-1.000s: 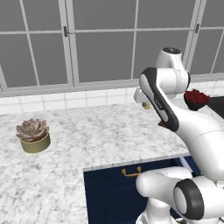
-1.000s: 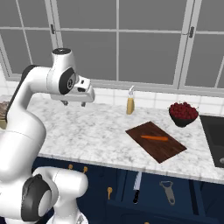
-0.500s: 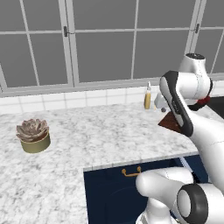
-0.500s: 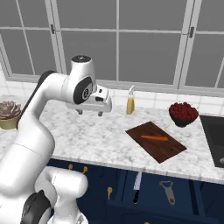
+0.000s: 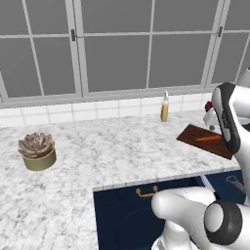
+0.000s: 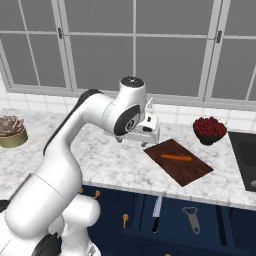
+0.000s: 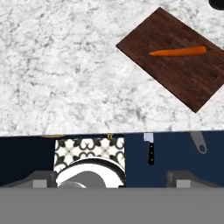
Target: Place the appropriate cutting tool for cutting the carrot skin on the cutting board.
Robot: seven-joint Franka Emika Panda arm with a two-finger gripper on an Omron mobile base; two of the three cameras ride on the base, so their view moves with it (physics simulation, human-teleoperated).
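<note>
The dark brown cutting board [image 6: 186,168] lies on the marble counter with the orange carrot [image 6: 176,158] on it. In the hand view the cutting board [image 7: 183,74] and carrot [image 7: 177,52] sit at the upper right. The slim grey peeler [image 6: 191,220] rests in the open drawer below the counter, right of a black-handled knife [image 6: 156,215]; the hand view has the peeler [image 7: 199,142] and knife [image 7: 150,151] in the same order. My gripper [image 6: 141,137] hovers above the counter just left of the board, open and holding nothing, its tips [image 7: 181,177] spread wide.
A dark bowl of cherries [image 6: 210,129] stands behind the board, a sink edge [image 6: 245,160] to its right. A small bottle [image 5: 165,108] stands by the tiled back wall. A potted succulent [image 5: 37,150] sits far left. The open drawer front [image 5: 146,191] juts out below the counter.
The arm has swung to the right across the counter, carrying the open gripper from mid-counter to just left of the cutting board. Board, carrot and drawer things have not moved.
</note>
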